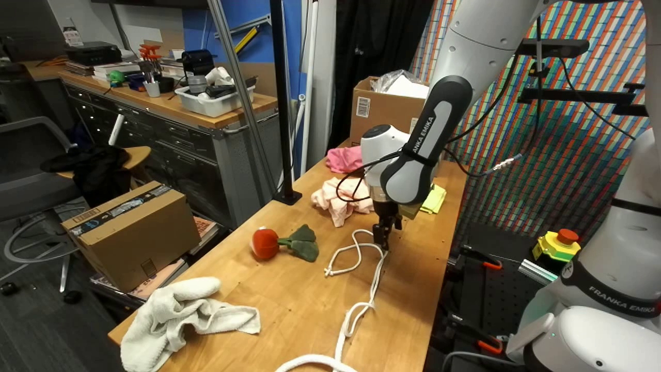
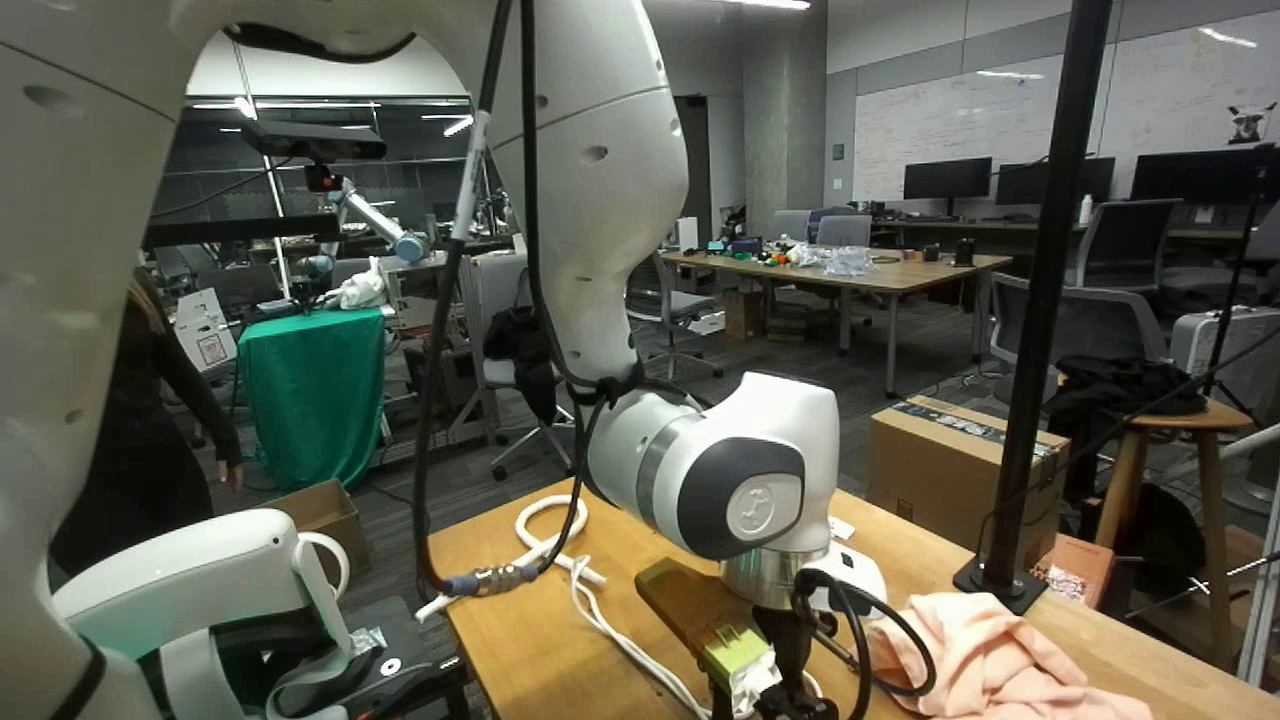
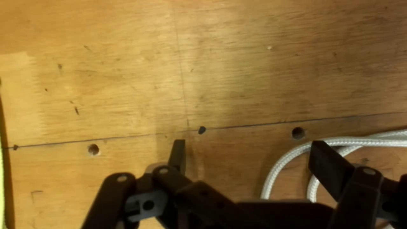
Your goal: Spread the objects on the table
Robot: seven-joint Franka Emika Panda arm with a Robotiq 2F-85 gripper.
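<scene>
One end effector (image 3: 249, 151), yours, stands released, jaws spread wide over the cord (image 3: 375, 142).
Nearby on your table (image 1: 413, 289) lie the yellow cloth (image 1: 435, 200) and crumpled peach cloth (image 1: 338, 199), the pink cloth (image 1: 345, 159) just beyond the peach; you have the red ball (image 1: 265, 244) and green piece (image 1: 303, 243) joined, beside the cord's loop, and the rag (image 1: 170, 312) well apart, draped over the table's edge.

The table (image 1: 299, 299) bears a red ball (image 1: 265, 244); touching it, green piece (image 1: 303, 243); nearby, white cord (image 3: 365, 142), whitish rag (image 1: 175, 310), peach cloth (image 1: 338, 199); farther, pink cloth (image 1: 343, 159).
</scene>
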